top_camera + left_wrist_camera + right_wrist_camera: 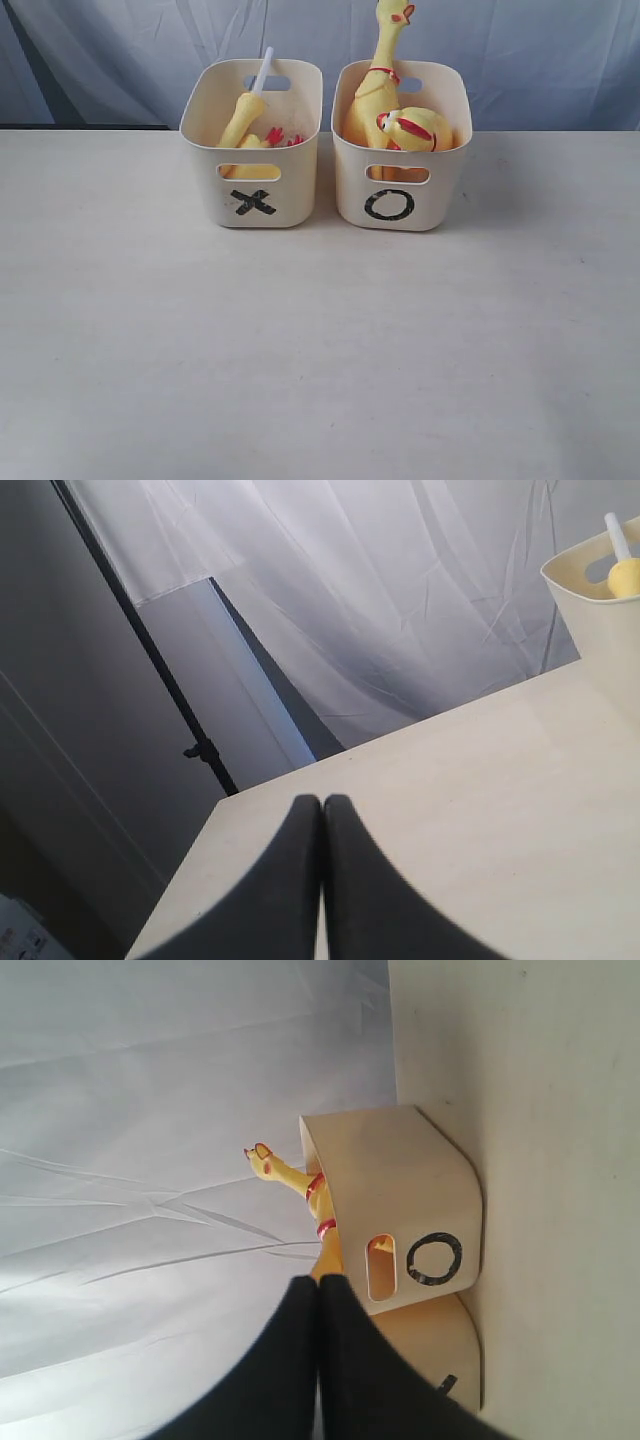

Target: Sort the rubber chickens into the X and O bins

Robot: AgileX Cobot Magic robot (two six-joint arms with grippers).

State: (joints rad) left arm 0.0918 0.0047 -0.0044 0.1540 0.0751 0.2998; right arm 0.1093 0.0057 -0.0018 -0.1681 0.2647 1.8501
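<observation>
- Black letters mark two cream tubs standing side by side on the desk (320,350): the X bin (300,190) and the O bin (440,195).
- Left hand (321,810) is closed and empty, well apart from the X bin.
- Right hand (319,1288) is closed and empty, well apart from the O bin.
- Yellow headless body (243,120) with red feet leans in the X bin.
- Long chicken (378,85) stands in the O bin beside a head piece (415,128).

Facing a wrinkled bluish-white cloth backdrop (100,50), draping behind a cream table (300,350); showing a dark stand pole (150,645) at its edge.
</observation>
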